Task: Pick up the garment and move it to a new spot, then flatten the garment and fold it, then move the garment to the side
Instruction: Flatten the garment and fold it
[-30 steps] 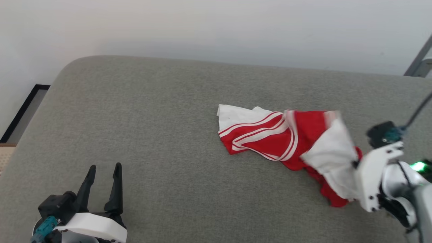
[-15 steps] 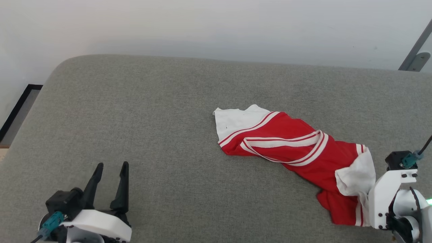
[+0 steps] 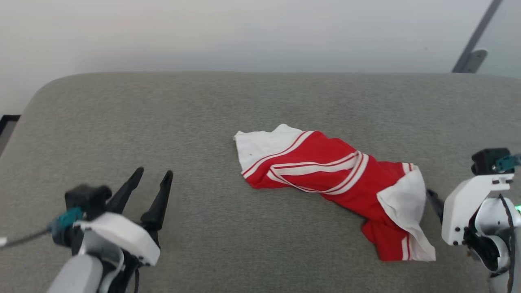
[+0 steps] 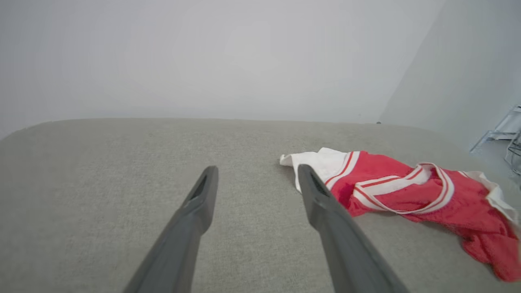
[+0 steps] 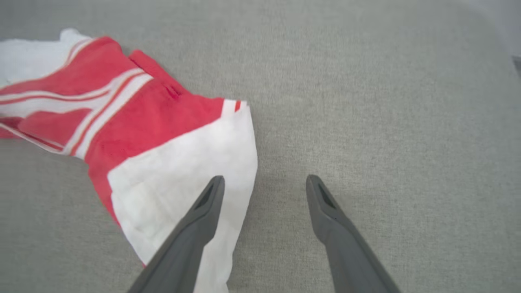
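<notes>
Head view: the grey cushion [image 3: 134,122] carries the shirt [image 3: 338,183], which lies bunched and twisted right of the middle and runs toward the near right corner. One white sleeve [image 3: 260,144] points far left. The other sleeve [image 3: 401,201] lies folded over at the near right end, and the striped neckband [image 3: 321,169] loops across the red between them.

Flattening looks like the step in hand. The right jaws stand apart and empty, one of them over the near sleeve's edge in the right wrist view. The left jaws, also apart and empty, sit toward the near left corner, well away from the cloth.

It seems best to pinch a single layer at each sleeve seam, low to the cushion. Drawing both ends apart evenly should unroll the twist rather than drag the bundle.
</notes>
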Robot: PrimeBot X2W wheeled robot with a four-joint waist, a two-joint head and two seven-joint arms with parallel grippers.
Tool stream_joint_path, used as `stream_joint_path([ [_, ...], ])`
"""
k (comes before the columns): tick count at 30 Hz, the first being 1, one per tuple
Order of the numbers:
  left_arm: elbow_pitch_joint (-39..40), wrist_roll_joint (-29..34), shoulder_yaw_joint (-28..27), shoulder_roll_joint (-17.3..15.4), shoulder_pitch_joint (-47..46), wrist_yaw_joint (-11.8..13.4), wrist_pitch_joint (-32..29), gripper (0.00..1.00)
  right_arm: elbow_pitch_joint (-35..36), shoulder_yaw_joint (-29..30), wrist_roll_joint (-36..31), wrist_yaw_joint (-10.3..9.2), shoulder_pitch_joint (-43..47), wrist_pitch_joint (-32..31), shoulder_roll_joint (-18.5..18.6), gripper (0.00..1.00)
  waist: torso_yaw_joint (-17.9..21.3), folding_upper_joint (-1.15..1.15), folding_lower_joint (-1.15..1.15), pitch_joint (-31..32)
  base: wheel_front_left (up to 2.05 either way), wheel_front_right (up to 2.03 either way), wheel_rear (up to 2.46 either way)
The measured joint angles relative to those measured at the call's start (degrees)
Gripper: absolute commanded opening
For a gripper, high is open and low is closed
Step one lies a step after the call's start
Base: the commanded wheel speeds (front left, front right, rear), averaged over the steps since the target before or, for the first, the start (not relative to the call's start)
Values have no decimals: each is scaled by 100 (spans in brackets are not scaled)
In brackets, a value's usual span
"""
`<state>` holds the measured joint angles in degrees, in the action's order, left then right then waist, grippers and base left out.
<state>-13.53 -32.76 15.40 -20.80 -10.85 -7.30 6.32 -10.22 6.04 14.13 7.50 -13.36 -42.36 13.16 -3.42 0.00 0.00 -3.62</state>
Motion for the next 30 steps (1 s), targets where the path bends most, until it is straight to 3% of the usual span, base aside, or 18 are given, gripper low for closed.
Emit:
stream_joint_path([
  [11,147,-949,960,-853,-1262,0,-1631,100,1107,108,-156,-1,37,1155,-703,100,661,0,0,-154,0,0,0],
  [16,-196,-1284,1351,-1091,-2024,0,-2390,100,1324,18,-324,0,0,2124,-915,100,1061,0,0,-334,0,0,0],
  [24,-1007,-1589,1829,-1263,-2847,0,-3307,100,1303,-21,-570,0,-131,3336,-1006,100,1547,0,0,-665,0,0,0],
  [30,-1682,-1618,2016,-1328,-3150,0,-3783,100,1058,-182,-276,-1,-139,3761,-1020,100,1818,0,0,-885,0,0,0],
])
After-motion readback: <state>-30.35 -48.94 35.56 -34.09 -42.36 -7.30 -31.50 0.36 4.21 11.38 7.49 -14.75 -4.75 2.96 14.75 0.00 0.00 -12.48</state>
